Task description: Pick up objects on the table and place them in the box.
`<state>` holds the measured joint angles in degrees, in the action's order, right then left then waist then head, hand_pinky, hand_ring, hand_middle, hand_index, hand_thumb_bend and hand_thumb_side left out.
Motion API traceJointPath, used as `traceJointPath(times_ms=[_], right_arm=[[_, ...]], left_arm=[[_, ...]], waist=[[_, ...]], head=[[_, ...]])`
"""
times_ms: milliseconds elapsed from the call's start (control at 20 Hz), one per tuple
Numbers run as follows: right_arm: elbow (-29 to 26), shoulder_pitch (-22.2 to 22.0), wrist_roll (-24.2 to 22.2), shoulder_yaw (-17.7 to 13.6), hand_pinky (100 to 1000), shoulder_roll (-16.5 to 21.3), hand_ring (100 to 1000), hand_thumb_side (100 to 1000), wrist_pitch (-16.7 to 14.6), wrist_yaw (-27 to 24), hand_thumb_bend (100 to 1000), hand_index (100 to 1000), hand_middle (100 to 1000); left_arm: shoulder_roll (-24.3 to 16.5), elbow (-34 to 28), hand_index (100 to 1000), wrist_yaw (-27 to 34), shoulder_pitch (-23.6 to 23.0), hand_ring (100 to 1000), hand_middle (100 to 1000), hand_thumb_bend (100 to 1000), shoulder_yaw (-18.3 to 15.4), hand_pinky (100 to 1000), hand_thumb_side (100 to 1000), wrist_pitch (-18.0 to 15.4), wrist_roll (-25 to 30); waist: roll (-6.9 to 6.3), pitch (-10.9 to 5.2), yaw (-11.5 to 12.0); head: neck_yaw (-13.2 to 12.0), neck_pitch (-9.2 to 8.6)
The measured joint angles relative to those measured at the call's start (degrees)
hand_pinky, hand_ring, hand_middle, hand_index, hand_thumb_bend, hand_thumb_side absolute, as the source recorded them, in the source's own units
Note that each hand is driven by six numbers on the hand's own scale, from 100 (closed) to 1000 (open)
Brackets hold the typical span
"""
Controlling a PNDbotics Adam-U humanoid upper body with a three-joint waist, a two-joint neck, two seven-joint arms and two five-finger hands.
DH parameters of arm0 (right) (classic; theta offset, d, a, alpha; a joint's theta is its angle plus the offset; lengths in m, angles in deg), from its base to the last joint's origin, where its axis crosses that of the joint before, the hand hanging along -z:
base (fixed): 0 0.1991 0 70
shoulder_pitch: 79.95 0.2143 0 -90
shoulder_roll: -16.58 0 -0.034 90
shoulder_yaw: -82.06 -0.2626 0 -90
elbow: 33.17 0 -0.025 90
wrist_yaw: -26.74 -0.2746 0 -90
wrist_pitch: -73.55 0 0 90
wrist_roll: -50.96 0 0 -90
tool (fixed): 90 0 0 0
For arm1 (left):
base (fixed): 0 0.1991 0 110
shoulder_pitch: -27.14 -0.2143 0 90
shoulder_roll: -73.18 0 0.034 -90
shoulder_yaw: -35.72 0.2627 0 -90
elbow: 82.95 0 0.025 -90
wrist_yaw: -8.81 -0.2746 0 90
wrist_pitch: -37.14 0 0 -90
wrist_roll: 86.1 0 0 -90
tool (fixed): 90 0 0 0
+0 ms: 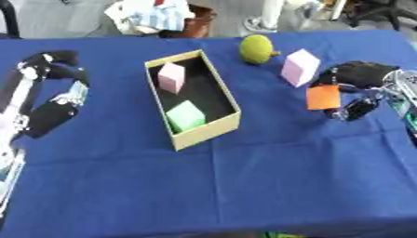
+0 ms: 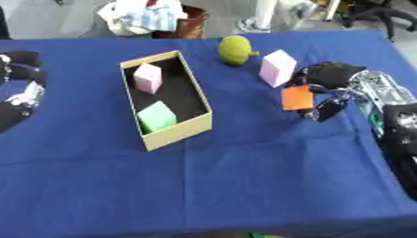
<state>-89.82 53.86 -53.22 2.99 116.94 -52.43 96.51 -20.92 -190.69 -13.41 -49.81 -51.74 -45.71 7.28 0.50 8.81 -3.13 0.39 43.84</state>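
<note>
An open cardboard box [image 1: 222, 124] stands on the blue table, with a pink block [image 1: 171, 76] and a green block [image 1: 185, 115] inside it. Behind the box lies an olive-green round fruit [image 1: 257, 49]. A larger pink block [image 1: 299, 67] stands to its right. My right hand [image 1: 356, 81] is open at an orange block [image 1: 323, 96], just right of the pink block and low over the cloth. My left hand [image 1: 57, 62] is held up at the left edge with its fingers curled and nothing in it.
The blue cloth [image 1: 244, 176] covers the whole table, with wide bare room in front of the box. Beyond the far edge stand a brown basket [image 1: 195, 21] with cloth in it and chair legs.
</note>
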Motion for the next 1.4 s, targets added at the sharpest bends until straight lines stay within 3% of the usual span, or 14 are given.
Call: traceJointPath(times_ms=[500,900,1250,1400], right_arm=[[-5.24,5.0,-1.47,1.38,773,-0.79,828,248,-2.32,-5.39,154,753,645],[-3.57,11.89,-6.16,2.92,776,-7.77,832,250,-3.97,-6.12,151,764,659],[-0.21,15.09,-6.73,2.92,781,-13.01,836,245,-4.64,-3.29,124,786,680],[1.17,15.79,-7.0,2.92,787,-15.29,846,249,-4.92,-2.1,117,829,728]], left_arm=[[0.0,0.0,832,0.0,0.0,686,703,153,0.01,789,608,-0.09,0.09],[0.01,0.0,833,0.0,0.05,686,703,151,0.06,789,607,-0.24,0.26],[0.02,0.0,833,0.0,0.53,686,703,152,0.42,790,605,-0.38,0.46],[0.03,-0.02,833,0.0,1.07,686,703,152,0.73,790,603,-0.52,0.69]], waist=[[0.0,0.0,-0.01],[0.02,0.0,1.18],[0.02,0.0,2.79],[0.02,0.02,3.48]], head=[[0.22,0.0],[2.05,0.0],[3.64,0.0],[4.36,0.0]])
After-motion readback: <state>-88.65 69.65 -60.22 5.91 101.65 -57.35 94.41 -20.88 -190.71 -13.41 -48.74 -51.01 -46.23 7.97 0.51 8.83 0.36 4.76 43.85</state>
